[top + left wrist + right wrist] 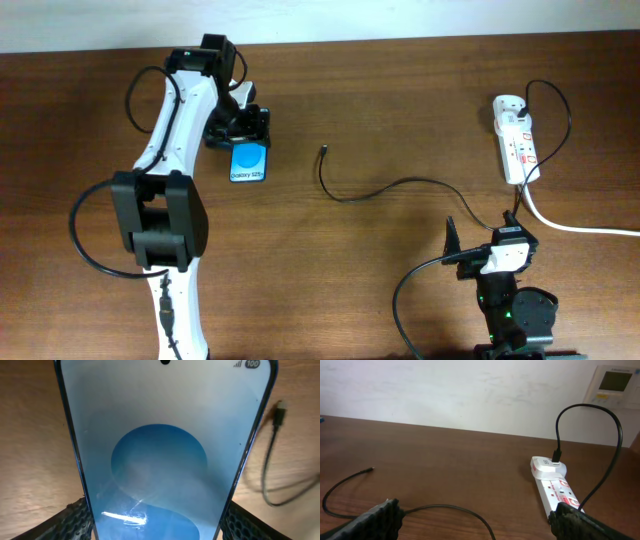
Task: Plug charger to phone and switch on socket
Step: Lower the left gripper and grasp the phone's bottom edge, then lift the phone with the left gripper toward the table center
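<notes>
The phone (249, 163) is held above the table at the back left, blue screen up, text at its near end. My left gripper (238, 128) is shut on its far end; in the left wrist view the phone (160, 450) fills the space between both fingers (152, 522). The charger cable (385, 188) curves across the table's middle, its plug tip (323, 150) free to the right of the phone, also in the left wrist view (281, 410). The socket (515, 140) lies at the back right. My right gripper (482, 238) is open and empty, near the cable (445, 506) and socket (555, 487).
A thick white cord (570, 228) runs from the socket to the right edge. A white adapter (546, 466) sits plugged in the strip's far end, with the black cable looping up from it. A white wall borders the table's back edge.
</notes>
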You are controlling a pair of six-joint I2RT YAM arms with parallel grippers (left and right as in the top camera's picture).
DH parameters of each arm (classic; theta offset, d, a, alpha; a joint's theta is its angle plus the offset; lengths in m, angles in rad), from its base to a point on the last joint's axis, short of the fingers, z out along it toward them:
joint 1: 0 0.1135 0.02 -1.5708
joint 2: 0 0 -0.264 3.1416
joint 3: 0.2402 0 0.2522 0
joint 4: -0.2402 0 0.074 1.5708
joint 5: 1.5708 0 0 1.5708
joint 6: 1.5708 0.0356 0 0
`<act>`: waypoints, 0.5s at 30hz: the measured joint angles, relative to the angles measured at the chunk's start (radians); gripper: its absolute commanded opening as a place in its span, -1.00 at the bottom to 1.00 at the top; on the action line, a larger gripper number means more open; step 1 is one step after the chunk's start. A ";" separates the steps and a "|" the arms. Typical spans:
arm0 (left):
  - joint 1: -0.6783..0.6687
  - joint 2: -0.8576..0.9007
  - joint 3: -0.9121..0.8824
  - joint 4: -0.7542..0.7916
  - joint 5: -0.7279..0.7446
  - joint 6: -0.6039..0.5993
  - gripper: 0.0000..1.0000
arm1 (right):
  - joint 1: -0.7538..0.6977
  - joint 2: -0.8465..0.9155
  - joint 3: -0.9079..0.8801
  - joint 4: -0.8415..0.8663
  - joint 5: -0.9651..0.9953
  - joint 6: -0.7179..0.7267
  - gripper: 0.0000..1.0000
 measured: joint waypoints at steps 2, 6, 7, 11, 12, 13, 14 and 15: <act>0.000 0.000 0.000 -0.003 0.043 -0.015 0.34 | 0.000 0.000 0.000 0.000 0.000 0.001 0.97; 0.000 0.000 0.000 -0.002 0.163 -0.095 -0.04 | 0.000 0.000 0.000 0.000 0.000 0.001 0.97; 0.000 0.000 0.000 -0.002 0.197 -0.132 -0.08 | 0.000 0.000 0.000 0.000 0.000 0.000 0.97; 0.000 0.000 0.000 -0.002 0.286 -0.225 -0.20 | 0.000 0.000 0.000 0.002 0.015 0.000 0.97; 0.000 0.000 0.000 -0.002 0.317 -0.239 -0.28 | 0.000 0.000 0.000 -0.001 0.018 0.001 0.97; 0.000 0.000 0.000 -0.003 0.363 -0.252 -0.35 | 0.000 0.000 0.000 -0.001 0.018 0.000 0.97; 0.000 0.000 0.000 -0.003 0.396 -0.258 -0.45 | 0.000 0.000 0.000 -0.001 0.018 0.000 0.97; 0.000 0.000 0.000 -0.004 0.426 -0.261 -0.62 | 0.000 0.000 0.000 0.000 0.019 0.000 0.97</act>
